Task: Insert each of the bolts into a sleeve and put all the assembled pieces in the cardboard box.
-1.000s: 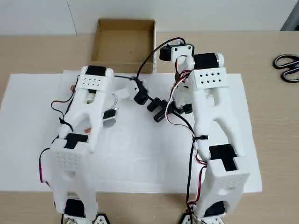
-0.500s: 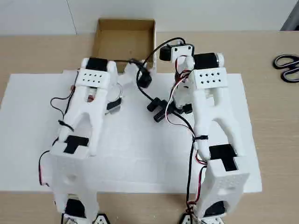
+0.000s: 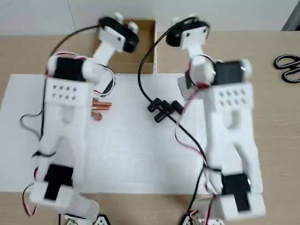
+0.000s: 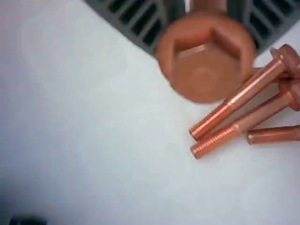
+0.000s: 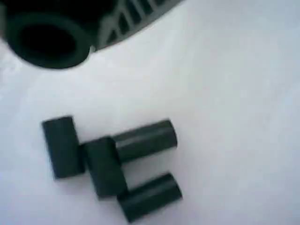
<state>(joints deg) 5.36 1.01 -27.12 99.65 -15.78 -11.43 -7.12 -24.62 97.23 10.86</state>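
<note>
My left gripper [image 3: 117,35] is raised over the white sheet in front of the cardboard box [image 3: 131,58] at the table's back. It is shut on a copper bolt [image 4: 204,58], whose hex head faces the left wrist camera. Four more bolts [image 4: 243,117] lie together on the white sheet [image 3: 140,154], also seen beside the left arm as bolts [image 3: 101,108]. My right gripper [image 3: 187,30] hangs high just right of the box, shut on a black sleeve [image 5: 44,40] seen end on. Several black sleeves [image 5: 110,164] lie in a cluster on the sheet, the same sleeves [image 3: 162,109] at mid-table.
Black scissors [image 3: 288,65] lie on the bare wooden table at the far right. Black cables [image 3: 143,86] run from the grippers past the box and across the sleeves. The sheet's near half holds nothing but the arms' bases.
Both arms have risen from the sheet and swung back toward the box. The left gripper rose from beside the bolts, still over the sheet, uncovering the loose bolts.
</note>
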